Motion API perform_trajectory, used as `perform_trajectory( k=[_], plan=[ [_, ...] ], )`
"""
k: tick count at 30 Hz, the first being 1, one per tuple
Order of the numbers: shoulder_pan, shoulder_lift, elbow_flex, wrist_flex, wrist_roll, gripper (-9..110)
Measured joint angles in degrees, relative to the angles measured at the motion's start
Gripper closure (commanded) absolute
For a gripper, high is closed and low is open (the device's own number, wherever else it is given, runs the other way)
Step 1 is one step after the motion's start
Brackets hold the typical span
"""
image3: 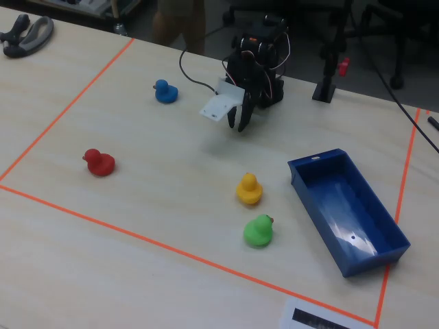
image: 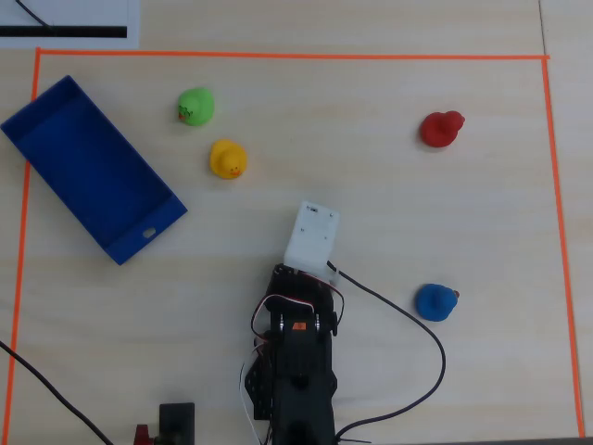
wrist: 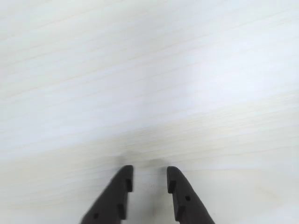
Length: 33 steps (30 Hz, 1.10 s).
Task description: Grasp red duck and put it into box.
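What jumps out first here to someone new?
Four bright ducks on a pale table inside orange tape: the red duck alone at upper right in the overhead view, far from the empty dark-blue box at left. The end effector hangs near the arm's base, slightly open, holding nothing.

From my remote station I count four small rubber ducks on the pale wooden table. There is one solid-red rubber duck point(image: 440, 129), well apart from the pincer, up and to its right in the overhead view. There is one blue rubber duck point(image: 435, 302), to the right of the pincer. There is one yellow rubber duck point(image: 227, 158) and one green rubber duck point(image: 195, 107), both up and to the left of the pincer. I count one shallow rectangular dark-blue plastic box point(image: 56, 102), far to the pincer's left. One orange tape rectangle point(image: 278, 56) borders them all.
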Motion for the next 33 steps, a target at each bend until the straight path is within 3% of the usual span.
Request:
perform_trajectory(
  k=[5,9,15,24,33],
  plan=[
    [-0.1,0.0,0.8,-1.0,0.4,101],
    [5.3,-3.3,-1.9,-7.6,-0.6,91],
    [19.1,-28.2,-28.4,-19.9,-4.9,79],
    [27.9,-57.0,-58.5,-34.5,-8.4,70],
    [34.5,-70.6,-57.2,-65.3,-16.3,65]
  ],
)
